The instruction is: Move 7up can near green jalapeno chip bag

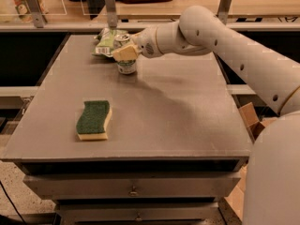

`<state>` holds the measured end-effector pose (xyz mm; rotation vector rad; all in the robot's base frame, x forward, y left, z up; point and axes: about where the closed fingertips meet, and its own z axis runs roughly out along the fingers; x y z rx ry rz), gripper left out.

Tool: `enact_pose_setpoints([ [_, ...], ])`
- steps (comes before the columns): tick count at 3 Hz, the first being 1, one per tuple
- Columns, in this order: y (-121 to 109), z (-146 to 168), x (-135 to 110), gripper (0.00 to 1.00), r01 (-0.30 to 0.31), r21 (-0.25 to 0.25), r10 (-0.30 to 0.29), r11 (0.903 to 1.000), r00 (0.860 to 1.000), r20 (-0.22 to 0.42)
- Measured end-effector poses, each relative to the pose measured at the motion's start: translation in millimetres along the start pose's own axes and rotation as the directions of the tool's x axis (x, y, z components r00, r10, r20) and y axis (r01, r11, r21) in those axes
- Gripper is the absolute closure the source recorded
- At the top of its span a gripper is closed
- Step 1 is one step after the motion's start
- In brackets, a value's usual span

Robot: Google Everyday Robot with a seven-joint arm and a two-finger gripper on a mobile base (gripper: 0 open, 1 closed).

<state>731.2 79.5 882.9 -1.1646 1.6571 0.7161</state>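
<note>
7up can [126, 67] standing by the opening claw [124, 53]
Probably light, thin-walled, slick; sides best squeezed gently. Green jalapeno chip bag [106, 42] sits just beside.

Small white-and-green aluminium 7up can [126, 67] is giving off a dull sheen. Cream smooth-plastic gripper [125, 53] is sitting against it, far side of the matt grey table [178, 121]. Crinkled light-green jalapeno chip bag [105, 42] is glinting, foil-like. Yellow foam sponge [93, 120] is showing a rough dark-green top.
</note>
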Motion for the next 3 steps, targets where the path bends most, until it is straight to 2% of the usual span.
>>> enact_pose_setpoints([
  [1,1.3,2.2,0.0,0.13,-0.004,-0.004,0.004,1.0,1.0,-0.001],
  [2,2.9,4.7,-0.1,0.0,-0.004,-0.009,0.004,1.0,1.0,-0.002],
  [3,3.0,4.8,-0.1,0.0,-0.004,-0.009,0.004,0.9999,1.0,-0.002],
])
